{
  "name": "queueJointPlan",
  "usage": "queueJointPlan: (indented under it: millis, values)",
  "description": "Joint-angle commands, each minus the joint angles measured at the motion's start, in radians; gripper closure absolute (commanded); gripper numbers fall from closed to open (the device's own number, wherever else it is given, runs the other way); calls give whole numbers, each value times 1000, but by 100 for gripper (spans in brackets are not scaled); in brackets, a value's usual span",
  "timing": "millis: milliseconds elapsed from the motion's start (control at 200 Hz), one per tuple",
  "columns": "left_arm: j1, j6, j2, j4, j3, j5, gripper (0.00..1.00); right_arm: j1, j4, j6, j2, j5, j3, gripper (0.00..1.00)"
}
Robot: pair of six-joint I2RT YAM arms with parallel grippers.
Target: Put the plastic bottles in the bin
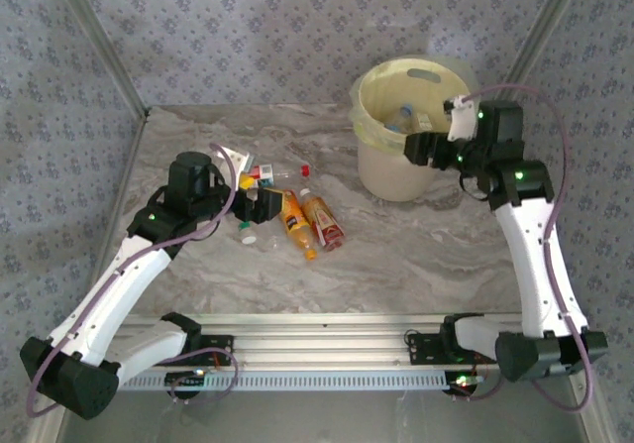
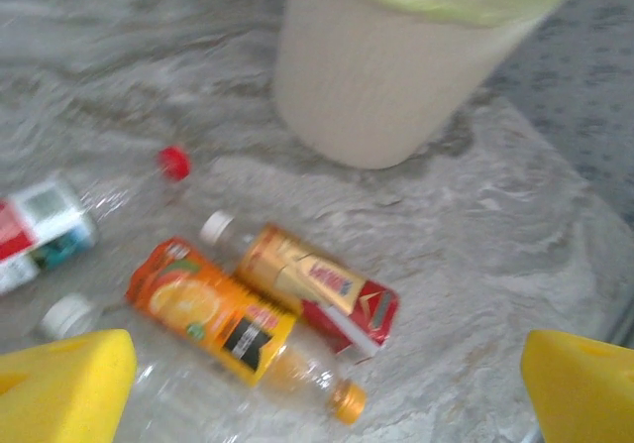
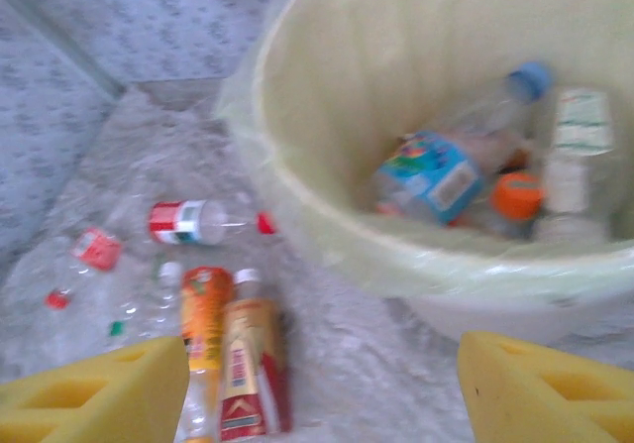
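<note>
The bin (image 1: 374, 131) stands at the back right of the table and holds several plastic bottles, among them a blue-labelled one (image 3: 436, 175). More plastic bottles lie left of it: an orange-labelled bottle (image 1: 295, 223) (image 2: 213, 314), a gold-and-red one (image 1: 322, 220) (image 2: 307, 284) and a red-capped one (image 2: 45, 230) (image 3: 193, 222). My left gripper (image 1: 260, 205) (image 2: 322, 403) hangs open just left of the orange bottle, nothing between its yellow pads (image 2: 59, 388). My right gripper (image 1: 421, 148) (image 3: 322, 393) is open and empty over the bin's near rim (image 3: 327, 235).
The marble tabletop (image 1: 426, 255) lies bare in front of the bin. An aluminium rail (image 1: 327, 349) with both arm bases runs along the near edge. Patterned walls and metal posts enclose the back and sides.
</note>
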Motion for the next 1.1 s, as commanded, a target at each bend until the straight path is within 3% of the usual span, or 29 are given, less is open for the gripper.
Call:
queueJointPlan:
  millis: [0,190,360,520,819,1094]
  values:
    - [-2,-132,15,-131,52,-204,0,62,93,79,-61,-123,-99,24]
    - [64,-242,105,-198,67,-259,1,225,152,127,-123,-122,-265,17]
    - [107,-249,237,-283,119,-349,2,363,230,147,-137,-140,-404,0]
    - [134,-254,392,-312,195,-392,1,468,347,200,-149,-142,-499,0]
    - [164,-237,683,-352,351,-426,9,660,480,240,-143,160,-561,0]
    - [189,-264,856,-379,442,-421,10,697,479,242,-129,214,-567,0]
